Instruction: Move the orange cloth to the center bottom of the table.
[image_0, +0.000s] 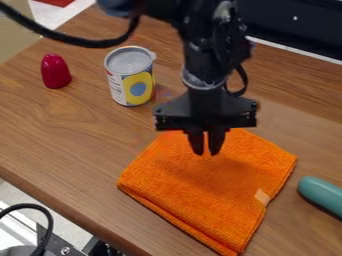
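The gripper (206, 152) hangs pointing down over the upper part of the orange cloth (200, 187), its two fingertips a narrow gap apart, with orange showing between them. It is open, and no raised fold of cloth is visible between the fingers. Folded and flat, the cloth lies at a slant from the centre to the lower part of the table (60, 130), with a small pale tag near its right edge. The gripper covers part of the cloth's upper edge. Whether the fingertips touch the cloth, I cannot tell.
Left of the gripper stands a can (130, 76) with a yellow and blue label. A dark red rounded object (55, 71) is at the upper left. A teal object (322, 195) lies near the right edge, beside the cloth. The table's edge runs along the lower left.
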